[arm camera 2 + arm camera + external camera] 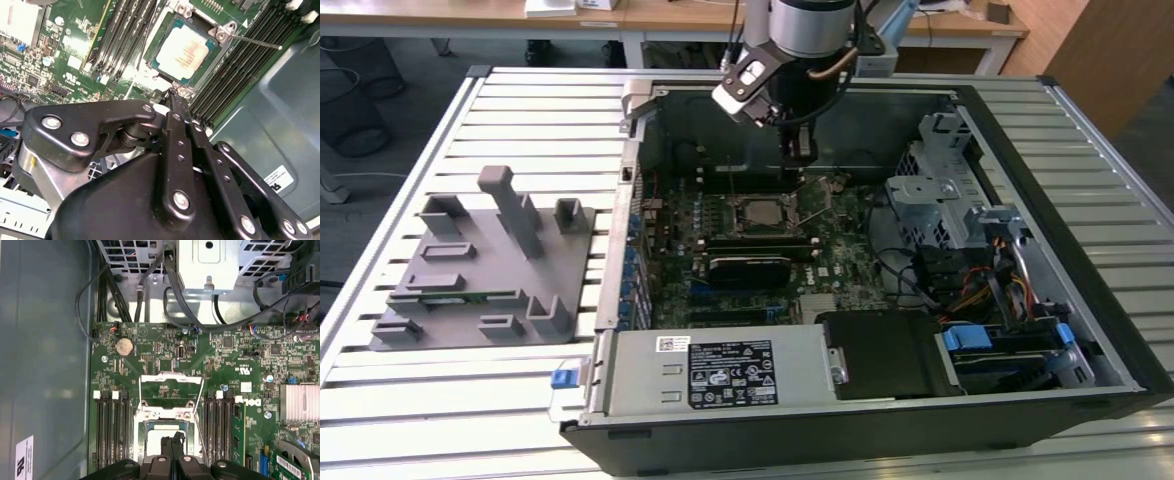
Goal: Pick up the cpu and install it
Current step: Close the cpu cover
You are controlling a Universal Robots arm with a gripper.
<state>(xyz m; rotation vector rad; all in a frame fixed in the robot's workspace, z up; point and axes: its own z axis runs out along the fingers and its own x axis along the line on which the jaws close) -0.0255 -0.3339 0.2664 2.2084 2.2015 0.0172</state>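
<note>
Slatted metal table carries an open computer case, laid with its open side up. A grey parts fixture stands on the table at the exterior view's left, apart from the case. Inside the case lies the green motherboard. The cpu lies flat in its socket, silver top up, between banks of memory slots. The socket's metal frame stands swung open. The pincer hangs over the board at the socket's edge, fingers drawn together and gripping nothing. Contact with the socket cannot be determined.
</note>
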